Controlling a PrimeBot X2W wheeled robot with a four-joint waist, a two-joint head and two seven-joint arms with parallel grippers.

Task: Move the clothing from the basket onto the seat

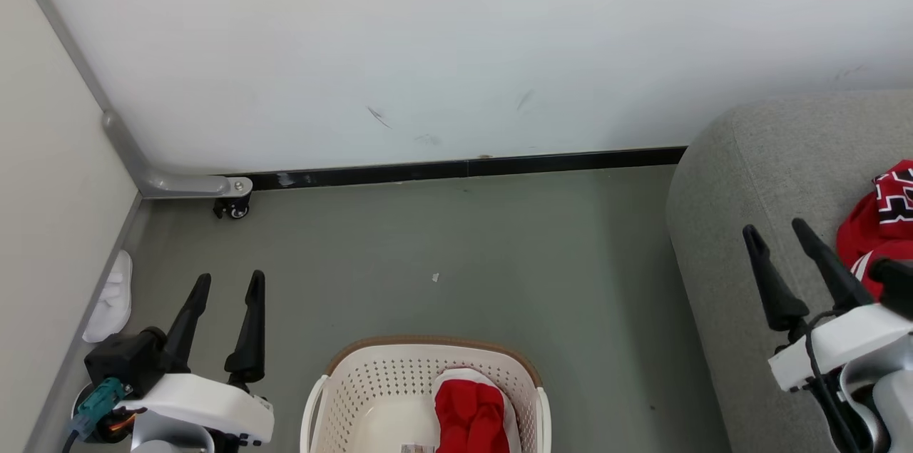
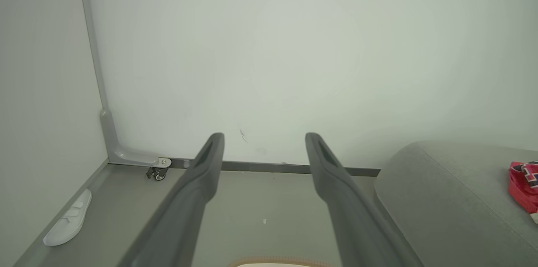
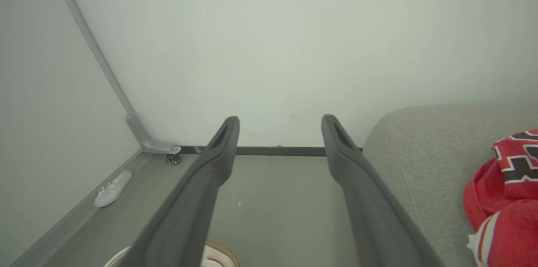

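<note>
Red clothing lies low in the basket (a second piece sits on the seat), while left gripper and right gripper hang spread apart and empty, so a shallow pinch may slip off soft fabric or drag the light basket along.

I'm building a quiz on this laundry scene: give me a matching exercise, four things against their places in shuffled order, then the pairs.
1. slipper
2. basket
3. lettered garment
4. left gripper

A. on the seat
B. on the floor beside the side wall
C. open, empty, left of the basket
D. on the floor, red clothing inside

Pairs: 1-B, 2-D, 3-A, 4-C.
</note>
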